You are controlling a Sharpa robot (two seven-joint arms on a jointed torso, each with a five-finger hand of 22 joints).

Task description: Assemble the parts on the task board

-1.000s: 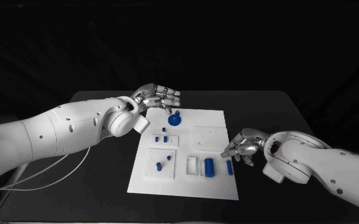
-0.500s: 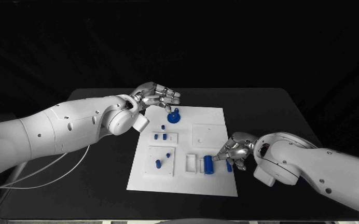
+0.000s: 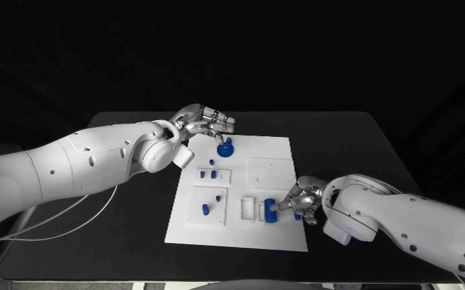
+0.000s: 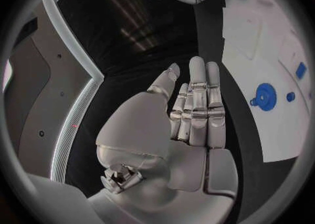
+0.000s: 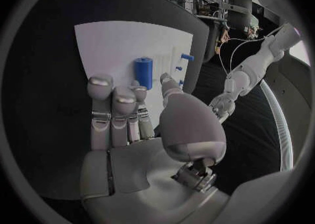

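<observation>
The white task board [image 3: 276, 156] lies mid-table. My left hand [image 3: 203, 123] hovers over its far left corner, fingers straight and side by side [image 4: 196, 103], holding nothing. A blue round part [image 3: 225, 150] stands just beside it on the board [image 4: 265, 96]. My right hand [image 3: 298, 203] reaches over the board's near right part, its fingertips close to a blue cylinder [image 3: 269, 210]. In the right wrist view the cylinder [image 5: 143, 69] lies just past the extended fingers [image 5: 113, 111], and the hand is empty. A small blue bar [image 3: 296, 216] sits partly under that hand.
Small blue pegs [image 3: 207, 175] stand in a block left of centre, and two more blue parts [image 3: 205, 208] sit in the near left block. A white square block [image 3: 271, 172] lies at centre right. Black table [image 3: 339, 135] surrounds the board.
My right hand has moved left from the board's right edge onto the board, ending beside the blue cylinder. The left hand has stayed over the far left corner.
</observation>
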